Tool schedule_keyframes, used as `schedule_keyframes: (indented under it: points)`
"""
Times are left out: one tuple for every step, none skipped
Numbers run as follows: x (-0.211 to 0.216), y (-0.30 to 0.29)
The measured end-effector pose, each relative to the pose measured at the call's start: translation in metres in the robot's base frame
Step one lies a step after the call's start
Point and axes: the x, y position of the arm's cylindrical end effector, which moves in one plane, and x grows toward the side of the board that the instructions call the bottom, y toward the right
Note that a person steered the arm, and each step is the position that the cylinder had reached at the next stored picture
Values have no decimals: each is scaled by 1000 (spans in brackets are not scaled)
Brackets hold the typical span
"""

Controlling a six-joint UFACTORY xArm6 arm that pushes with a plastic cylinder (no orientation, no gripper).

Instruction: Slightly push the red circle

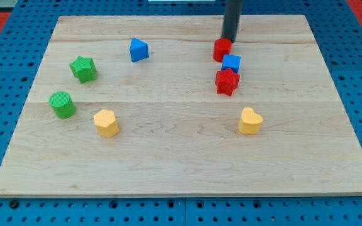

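Up near the counter's top edge sits the red circle, my tip touching its upper right, no gripper showing, with two reds, two blues, two greens and two yellows counted outward from it.

Wooden worktop on blue pegboard. Blue cube touching red star just below it, right of centre. Blue triangle near top. Green star, green cylinder at left. Yellow hexagon lower left; yellow heart lower right, well apart.
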Motion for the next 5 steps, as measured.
schedule_keyframes:
  points:
    - [6, -61]
    - [5, -91]
    - [-34, -54]
    - [-34, 39]
    - [5, 76]
